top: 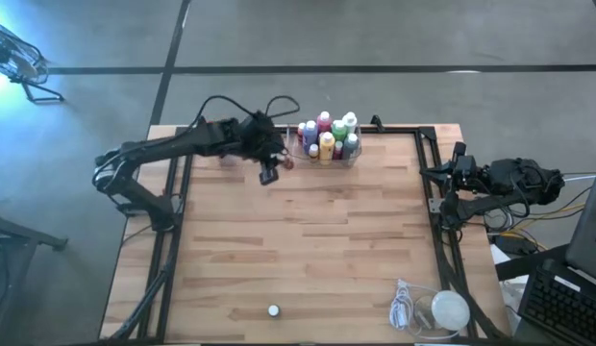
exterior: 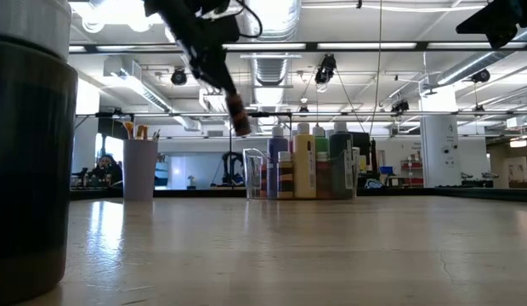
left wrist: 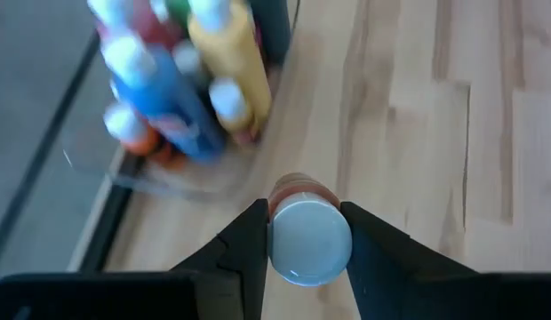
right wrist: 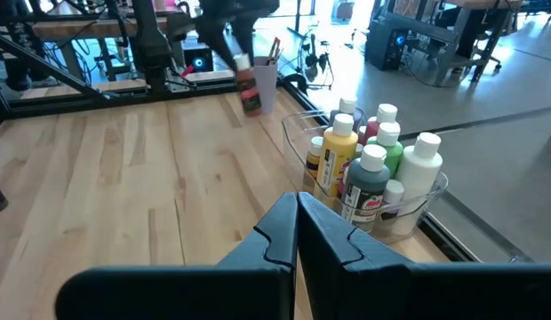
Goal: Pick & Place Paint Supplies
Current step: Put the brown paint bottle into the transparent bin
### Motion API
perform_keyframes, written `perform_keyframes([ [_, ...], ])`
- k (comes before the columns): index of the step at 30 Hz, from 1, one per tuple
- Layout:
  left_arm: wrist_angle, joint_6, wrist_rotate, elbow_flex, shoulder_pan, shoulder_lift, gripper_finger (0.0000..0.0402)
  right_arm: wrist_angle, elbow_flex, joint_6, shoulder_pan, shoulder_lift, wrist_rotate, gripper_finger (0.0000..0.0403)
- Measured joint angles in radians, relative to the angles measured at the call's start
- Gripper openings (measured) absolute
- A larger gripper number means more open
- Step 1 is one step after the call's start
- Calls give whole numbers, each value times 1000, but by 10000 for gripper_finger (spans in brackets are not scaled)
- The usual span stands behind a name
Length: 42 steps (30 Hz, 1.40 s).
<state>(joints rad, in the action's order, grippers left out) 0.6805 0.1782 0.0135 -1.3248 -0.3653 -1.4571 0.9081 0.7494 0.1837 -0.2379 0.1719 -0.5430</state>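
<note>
Your left gripper [left wrist: 307,244] is clamped on a small bottle [left wrist: 304,233] with a pale cap and a reddish-brown body, held in the air above the table [top: 308,250], just beside the clear tray [top: 353,159] at the far edge. I'd judge you are well along: the tray already holds a tight cluster of bottles [top: 329,136] in blue, yellow, pink, green and white, all upright. One small pale thing [top: 273,310] sits alone near the front edge; I cannot tell what it is. Your right gripper [right wrist: 296,233] waits closed and empty at the table's right side.
</note>
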Motion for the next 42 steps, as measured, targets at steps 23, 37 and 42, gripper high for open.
perform_keyframes([
  [23,30,192,-51,-275,-192,-281,126,0,0,0,0,0,0,8],
  [37,-81,228,-109,-275,-255,-417,126,0,0,0,0,0,0,8],
  [42,-100,236,-110,-281,-265,-447,126,0,0,0,0,0,0,8],
])
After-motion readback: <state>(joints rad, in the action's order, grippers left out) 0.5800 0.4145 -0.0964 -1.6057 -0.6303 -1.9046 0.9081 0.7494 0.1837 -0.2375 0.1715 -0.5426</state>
